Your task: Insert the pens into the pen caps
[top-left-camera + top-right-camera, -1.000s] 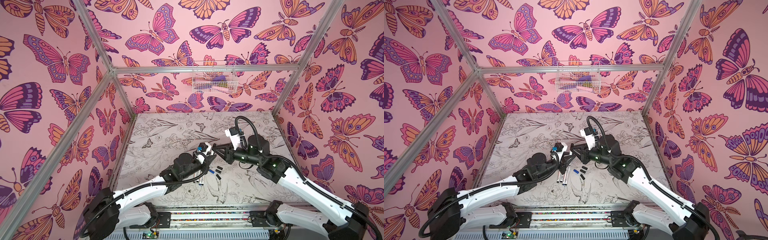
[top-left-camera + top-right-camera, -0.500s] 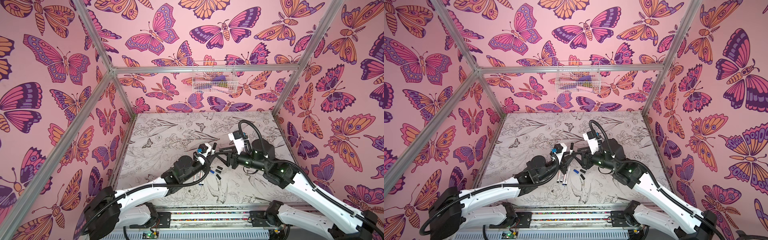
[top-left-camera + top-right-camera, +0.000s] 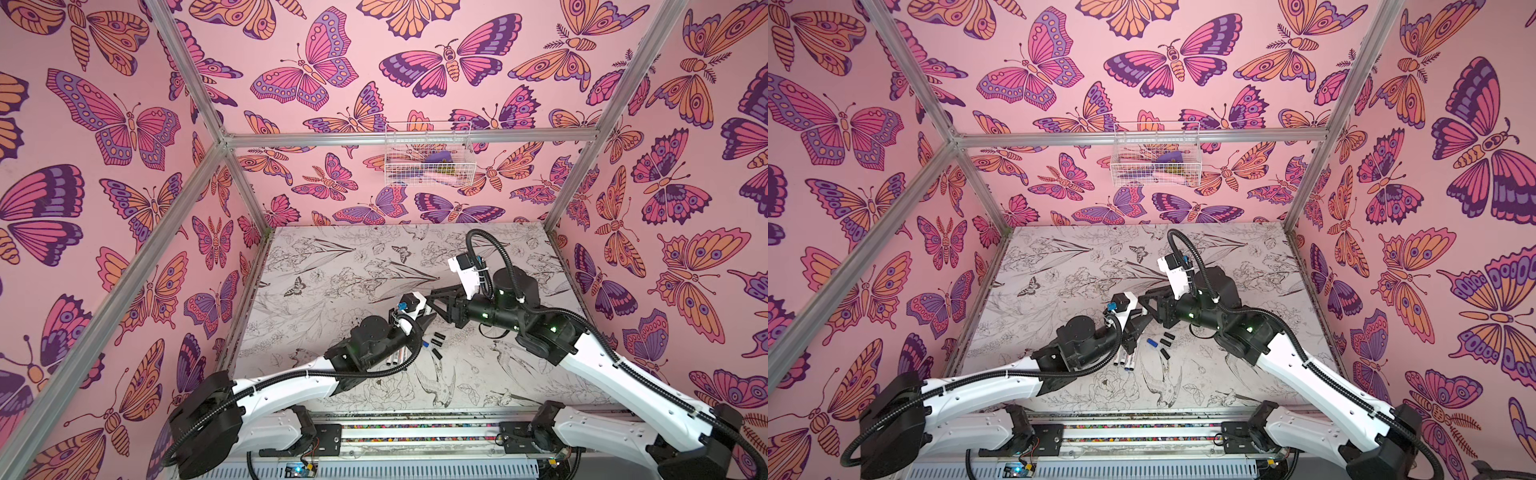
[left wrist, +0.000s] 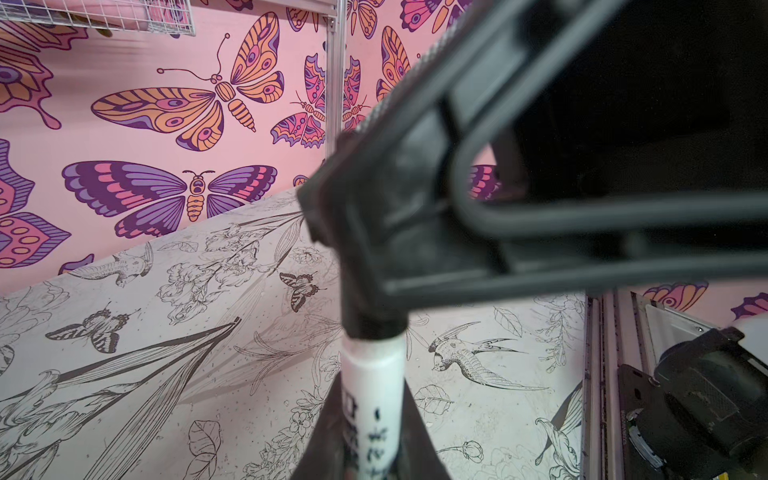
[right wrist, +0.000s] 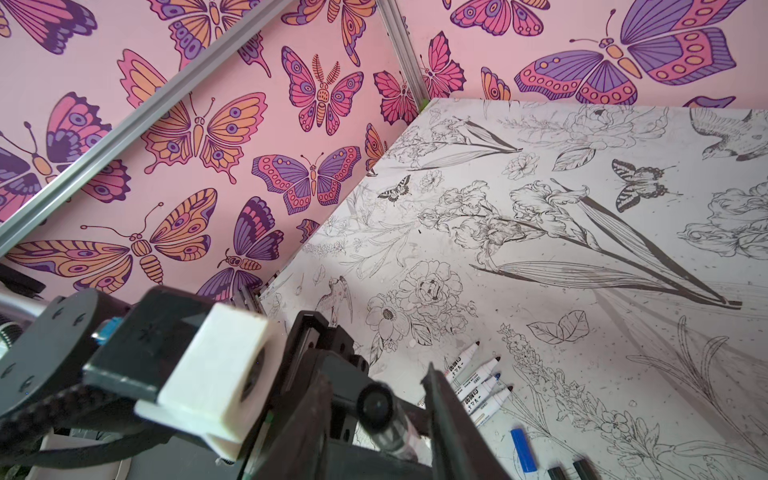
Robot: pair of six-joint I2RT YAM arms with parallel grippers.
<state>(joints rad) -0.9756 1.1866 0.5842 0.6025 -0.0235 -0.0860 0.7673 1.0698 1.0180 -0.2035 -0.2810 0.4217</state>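
Above the floral table [image 3: 332, 257] our left gripper [image 3: 426, 326] clamps a white printed pen [image 4: 372, 374], black cap [image 4: 374, 322] on its tip. We cannot tell whether the right gripper [image 5: 395, 399] grips that cap. Unlike the left wrist view, the right shows four bare-tipped pens [image 5: 478, 378] by a blue cap [image 5: 523, 449].

Loose pens [image 3: 1129, 360] on the table [image 3: 1059, 257], caps [image 3: 1165, 343] just to their right

Two high overviews, two close wrist views
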